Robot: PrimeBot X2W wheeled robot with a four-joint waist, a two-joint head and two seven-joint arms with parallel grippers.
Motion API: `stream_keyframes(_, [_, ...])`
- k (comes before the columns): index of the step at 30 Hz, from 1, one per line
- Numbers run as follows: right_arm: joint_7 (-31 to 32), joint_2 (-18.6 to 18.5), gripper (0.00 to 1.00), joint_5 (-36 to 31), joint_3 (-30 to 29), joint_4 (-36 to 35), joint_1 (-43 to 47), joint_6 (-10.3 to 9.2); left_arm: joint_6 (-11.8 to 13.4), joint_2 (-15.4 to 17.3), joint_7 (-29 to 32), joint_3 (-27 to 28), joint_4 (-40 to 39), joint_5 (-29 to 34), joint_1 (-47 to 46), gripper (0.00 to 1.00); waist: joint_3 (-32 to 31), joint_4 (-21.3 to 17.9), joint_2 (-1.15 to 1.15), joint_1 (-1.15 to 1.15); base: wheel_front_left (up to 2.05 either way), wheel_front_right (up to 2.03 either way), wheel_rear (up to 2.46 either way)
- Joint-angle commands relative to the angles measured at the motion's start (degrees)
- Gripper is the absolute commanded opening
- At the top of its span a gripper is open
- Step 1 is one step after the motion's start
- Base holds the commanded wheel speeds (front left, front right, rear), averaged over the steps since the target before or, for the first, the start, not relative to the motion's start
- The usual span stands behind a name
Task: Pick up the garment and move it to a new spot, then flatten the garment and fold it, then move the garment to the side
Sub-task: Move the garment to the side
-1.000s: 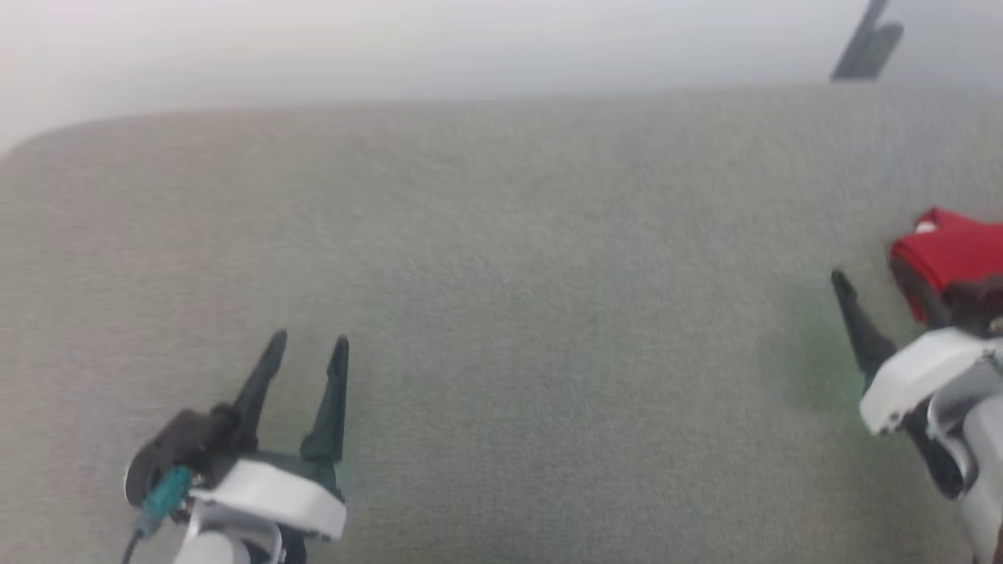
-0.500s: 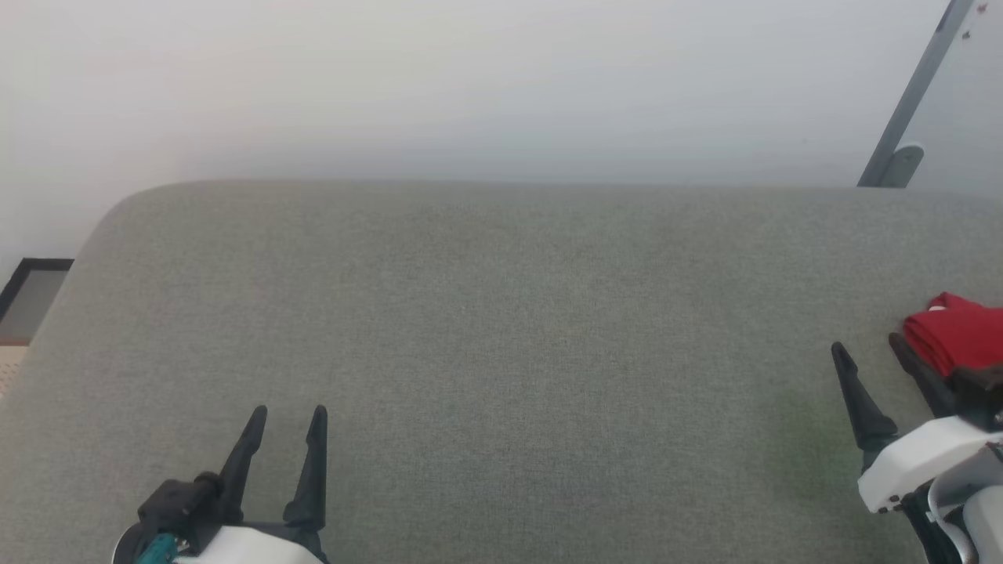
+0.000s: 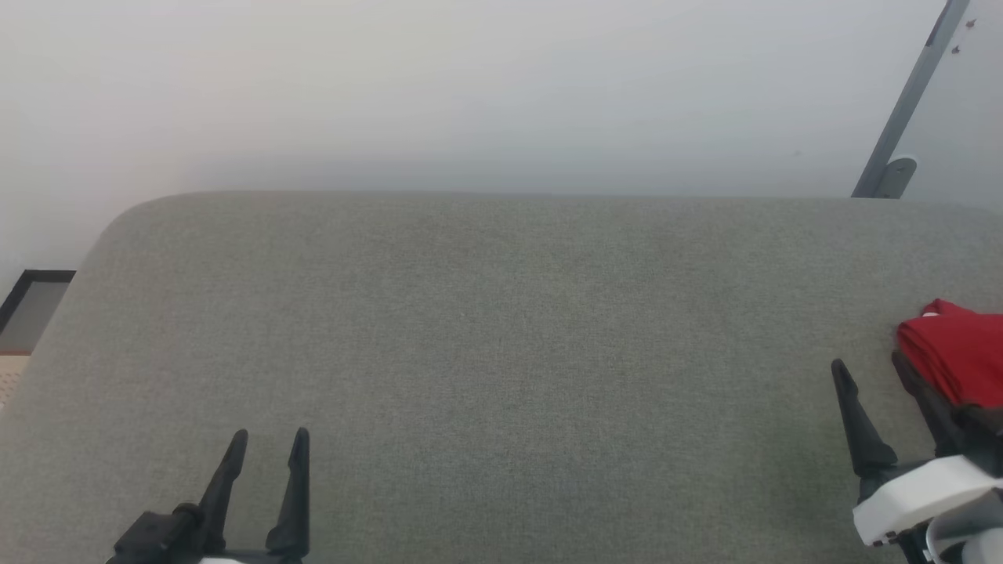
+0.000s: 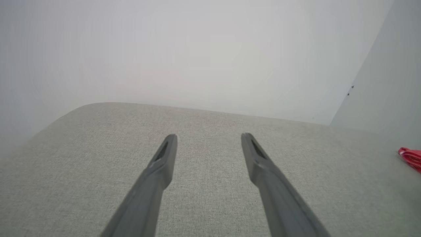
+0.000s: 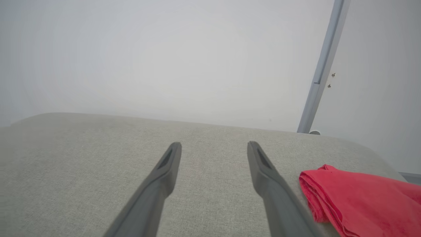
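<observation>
at the far right edge of the grey padded surface (image 3: 501, 352): seeing the garment (image 3: 956, 356) folded into a compact red stack, just beside the right gripper (image 3: 870, 364). reading fingers spread wide and empty on both it and the left gripper (image 3: 270, 432), well apart over bare fabric. judging pick, flatten, fold and side-move as done; probably nothing left but retreating the arms.

Grey-green upholstered top (image 3: 501, 352), woven cloth, far-left corner rounded. Plain pale wall (image 3: 470, 94) behind its far edge. Slanting grey metal post (image 3: 909, 102) past the far-right corner, rounded foot (image 3: 897, 168) at its base. Two small dark specks (image 3: 956, 49) just beside the post. Dark frame (image 3: 31, 301) off the left edge, lower down.
</observation>
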Motion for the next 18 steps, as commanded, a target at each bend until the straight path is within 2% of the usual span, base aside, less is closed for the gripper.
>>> stream_keyframes(1, [0.46,0.62,1.00,-0.59,-0.89,-1.50,1.28,-0.08,-0.08,0.09,-0.27,0.44,-0.75,0.35,1.03,1.00,0.14,0.03,0.00,0.00,0.00,0.00,0.00])
stream_keyframes(18, [3.01,2.89,1.00,-1.34,-4.67,-7.34,5.09,-0.08,-0.08,-0.21,-0.27,1.11,-2.59,0.48,1.96,1.00,0.74,-0.42,0.00,0.00,0.00,0.00,0.00])
